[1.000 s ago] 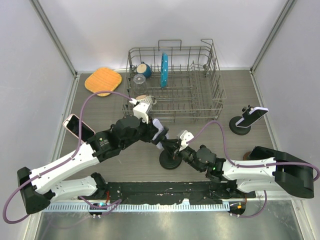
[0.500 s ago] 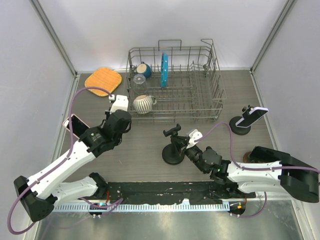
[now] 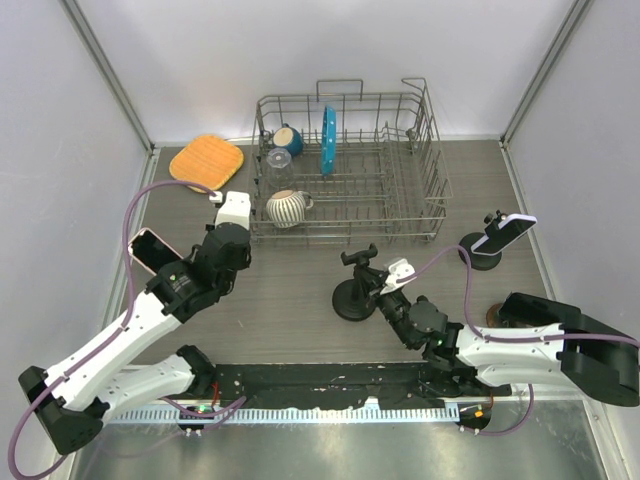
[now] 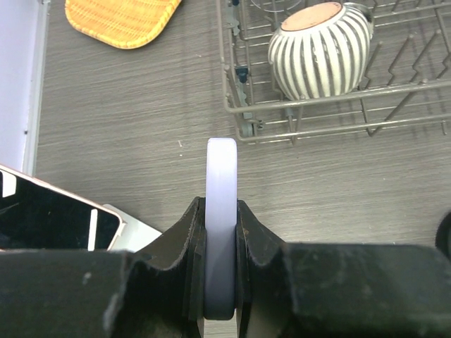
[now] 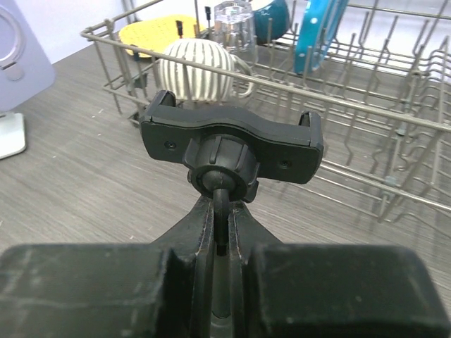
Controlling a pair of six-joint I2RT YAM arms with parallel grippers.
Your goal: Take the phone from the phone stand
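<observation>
Left pincer (image 4: 220,211) is squeezing the pale purple phone (image 4: 222,169) toward the left edge of the tabletop (image 4: 141,141) | right pincer (image 5: 222,232) is pinching the stem of the empty phone stand (image 5: 229,144) | tip: hold tight, lower slowly beside the other phone (image 4: 49,211).

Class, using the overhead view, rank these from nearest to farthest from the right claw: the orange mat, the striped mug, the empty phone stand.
1. The empty phone stand, mid-table, clamped in the right claw.
2. The striped mug, at the left front of the dish rack.
3. The orange mat, far left corner.
</observation>
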